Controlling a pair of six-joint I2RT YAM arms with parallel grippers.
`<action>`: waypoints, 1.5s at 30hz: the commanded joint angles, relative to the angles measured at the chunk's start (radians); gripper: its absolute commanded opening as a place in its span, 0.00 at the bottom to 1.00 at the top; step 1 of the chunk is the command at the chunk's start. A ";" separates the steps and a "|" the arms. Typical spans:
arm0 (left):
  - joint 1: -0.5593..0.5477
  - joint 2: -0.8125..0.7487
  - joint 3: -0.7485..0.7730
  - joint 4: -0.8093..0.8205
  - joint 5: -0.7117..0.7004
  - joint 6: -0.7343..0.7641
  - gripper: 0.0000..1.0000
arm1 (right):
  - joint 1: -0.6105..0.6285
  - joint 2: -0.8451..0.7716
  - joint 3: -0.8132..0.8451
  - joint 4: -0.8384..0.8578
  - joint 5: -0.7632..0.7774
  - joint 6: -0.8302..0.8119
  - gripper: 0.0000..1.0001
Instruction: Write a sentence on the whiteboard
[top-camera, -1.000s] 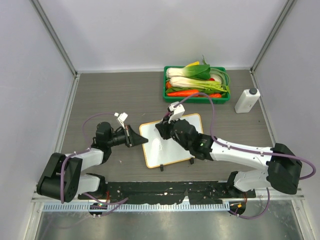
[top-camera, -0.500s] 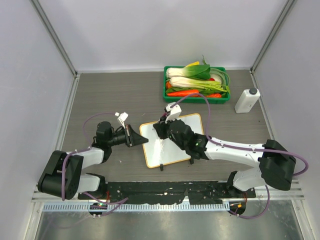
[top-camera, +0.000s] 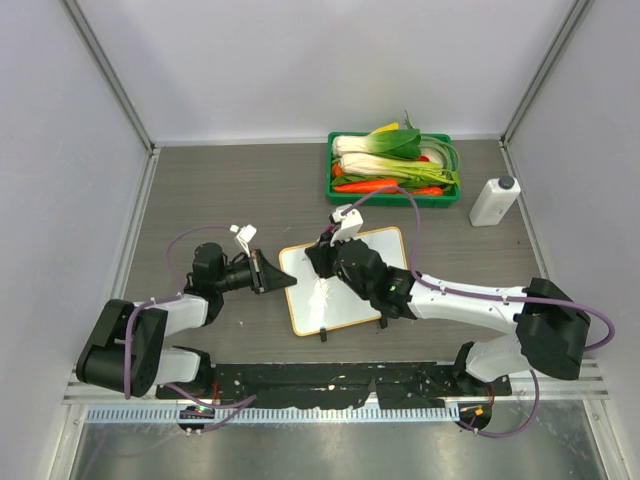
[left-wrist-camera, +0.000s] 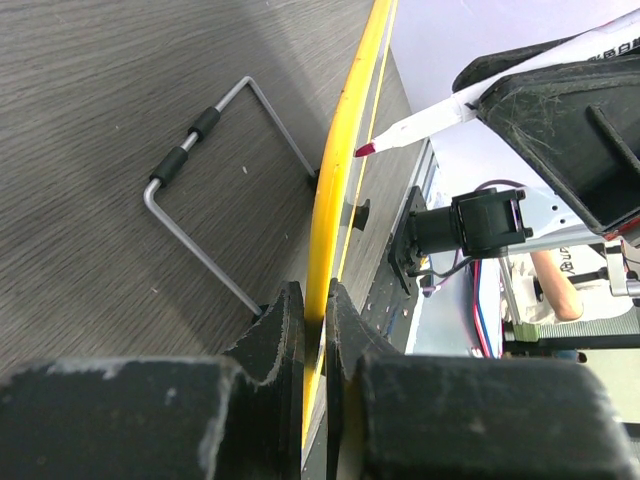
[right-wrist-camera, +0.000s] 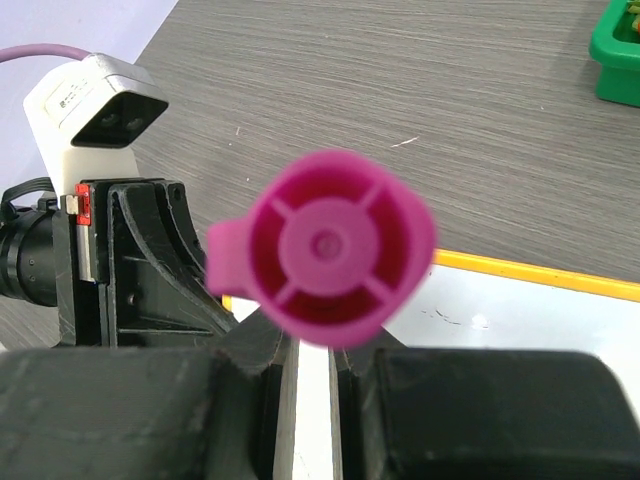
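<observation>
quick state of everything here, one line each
whiteboard, propped up on the table, left edge clamped, no words readable
marker, uncapped, held tip down over the whiteboard
left gripper, shut on whiteboard rim
right gripper, shut on marker
green tray, filled with vegetables
white bottle, upright, capped

The whiteboard (top-camera: 352, 302) stands propped on the table (top-camera: 230, 190) near its front middle, between the two arms. The left gripper (top-camera: 290, 283) sits at the board's left edge, jaws on either side of the rim. The right gripper (top-camera: 322, 264) hangs over the board's left part, its marker (left-wrist-camera: 420, 120) pointing at the surface. Behind the board stands a tray (top-camera: 331, 182) of vegetables (top-camera: 390, 160) – and right of that, a bottle (top-camera: 494, 200).
</observation>
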 joint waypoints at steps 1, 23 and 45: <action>0.001 0.022 0.007 -0.035 -0.050 0.034 0.00 | 0.005 0.006 0.006 0.008 0.004 0.028 0.01; 0.002 0.034 0.010 -0.022 -0.044 0.028 0.00 | 0.007 -0.010 -0.049 -0.009 -0.083 0.046 0.01; 0.001 0.048 0.011 -0.008 -0.041 0.022 0.00 | 0.005 -0.067 0.000 0.023 -0.054 0.031 0.02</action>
